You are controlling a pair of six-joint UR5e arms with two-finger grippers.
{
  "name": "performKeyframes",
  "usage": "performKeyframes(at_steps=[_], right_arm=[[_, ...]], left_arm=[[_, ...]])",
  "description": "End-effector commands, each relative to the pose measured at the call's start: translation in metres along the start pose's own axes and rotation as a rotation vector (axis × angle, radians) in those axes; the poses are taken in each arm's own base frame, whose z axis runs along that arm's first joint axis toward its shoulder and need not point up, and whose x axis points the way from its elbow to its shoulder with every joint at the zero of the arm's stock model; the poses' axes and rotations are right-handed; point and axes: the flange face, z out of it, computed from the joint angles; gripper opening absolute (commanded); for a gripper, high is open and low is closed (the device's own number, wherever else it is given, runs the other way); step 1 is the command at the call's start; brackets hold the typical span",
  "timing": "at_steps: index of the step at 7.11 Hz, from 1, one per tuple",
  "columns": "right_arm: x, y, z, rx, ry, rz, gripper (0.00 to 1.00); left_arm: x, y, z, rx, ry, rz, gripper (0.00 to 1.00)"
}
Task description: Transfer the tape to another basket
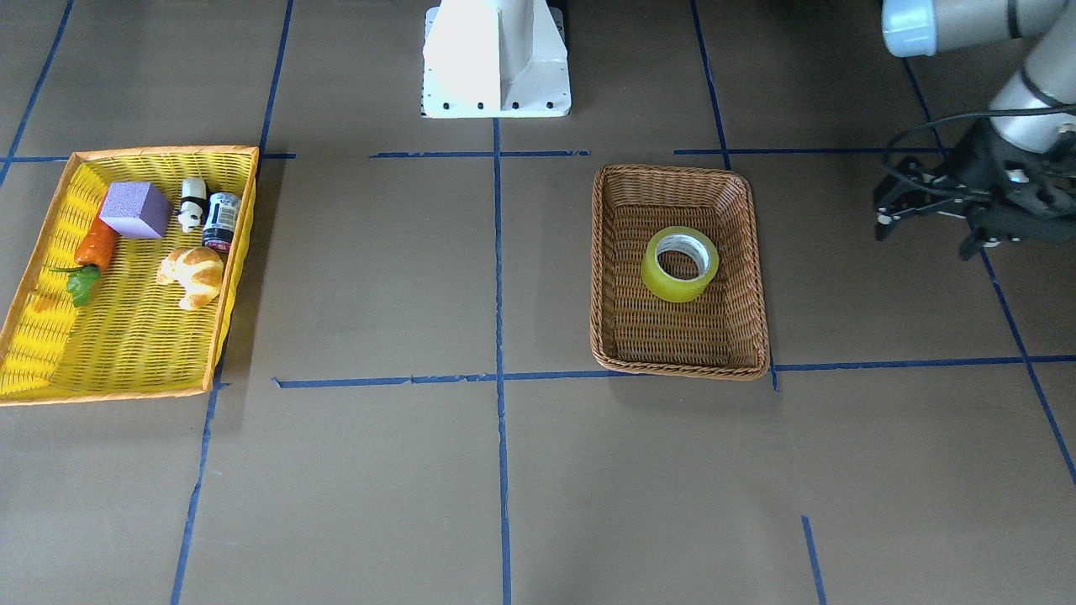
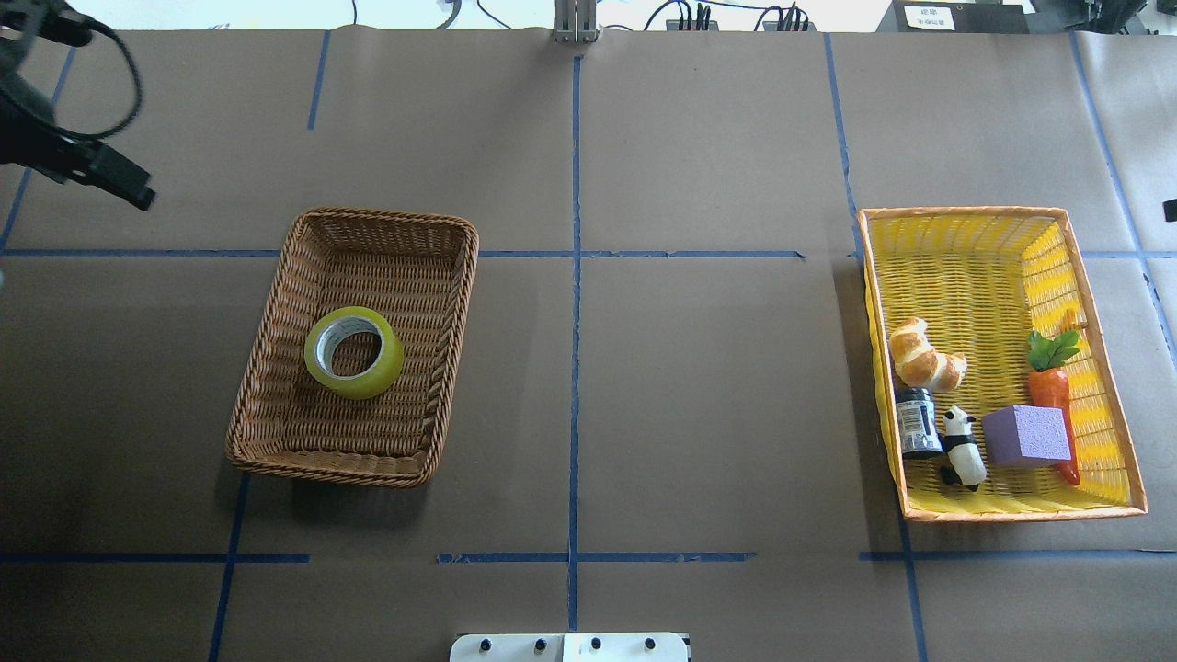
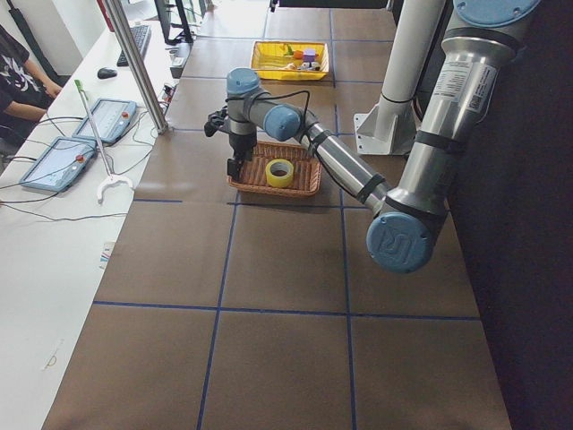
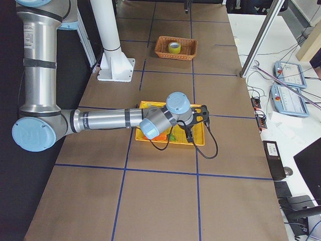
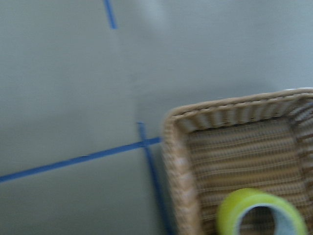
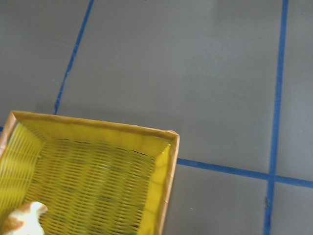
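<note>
Found left fingers (image 1: 883,217) spread, pinching nothing, hanging over bare worktop (image 1: 378,277) well apart from basket (image 1: 681,368), on its side away from tray (image 1: 160,153). Read that as standing clear: leaves basket open to the overhead camera and to any reach from above. Found right fingers (image 4: 199,118) spread too, though seen only small, from the table's end, at the outer edge of tray. Got from that wrist view a tray corner, part of the croissant and worktop.

Located tape (image 1: 668,284) lying flat, hole up, about mid-floor of basket, touching no wall. Judged this a stable rest: no rolling off the flat face, and raised wicker sides to stop any slide. Judged the move complete on this evidence: tape inside basket, nothing gripped.

Counted in tray, bunched at the end nearer the robot: block (image 1: 134,210), carrot (image 1: 94,248), panda (image 1: 192,204), can (image 1: 223,220), croissant (image 1: 192,273). Put basket and tray well apart, one to each arm's side, presumably so each arm serves its own.

Noted worktop as matt brown sheet, flat, gridded with blue lines (image 1: 498,252). Noted white pedestal (image 1: 496,59) at the robot's edge, between the arms.

Beyond the far edge, logged a white bench (image 3: 54,233) carrying two pendants (image 3: 103,121), cables and a keyboard (image 3: 143,36), with a seated person (image 3: 13,72) at its end.
</note>
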Motion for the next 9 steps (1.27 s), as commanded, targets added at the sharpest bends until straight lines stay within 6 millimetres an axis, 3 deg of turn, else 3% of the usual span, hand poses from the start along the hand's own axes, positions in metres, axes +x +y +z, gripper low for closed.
performKeyframes(at_steps=[1,2,3,5,6,7,8,9], right_arm=[[0.052,0.027,-0.017,-0.097,0.048,-0.029,1.00],[0.062,0.039,-0.014,-0.132,0.052,-0.002,1.00],[0.075,0.055,-0.013,-0.158,0.057,0.011,1.00],[0.092,0.075,-0.011,-0.210,0.123,0.056,1.00],[0.092,0.084,-0.024,-0.188,0.112,0.062,1.00],[0.075,0.082,-0.040,-0.188,0.113,0.072,1.00],[0.059,0.083,-0.048,-0.221,0.121,0.065,1.00],[0.061,0.086,-0.042,-0.253,0.137,0.040,1.00]], left_arm=[[-0.131,0.029,-0.011,-0.019,0.008,0.100,1.00],[-0.196,0.046,-0.006,-0.045,-0.016,0.108,1.00],[-0.221,0.056,-0.003,-0.059,-0.007,0.135,1.00],[-0.242,0.064,0.023,-0.128,0.018,0.059,1.00],[-0.253,0.066,0.036,-0.151,0.022,0.021,1.00],[-0.262,0.068,0.046,-0.172,0.028,-0.002,1.00],[-0.267,0.078,0.048,-0.181,0.027,-0.007,1.00],[-0.256,0.079,0.034,-0.167,0.022,-0.013,1.00]])
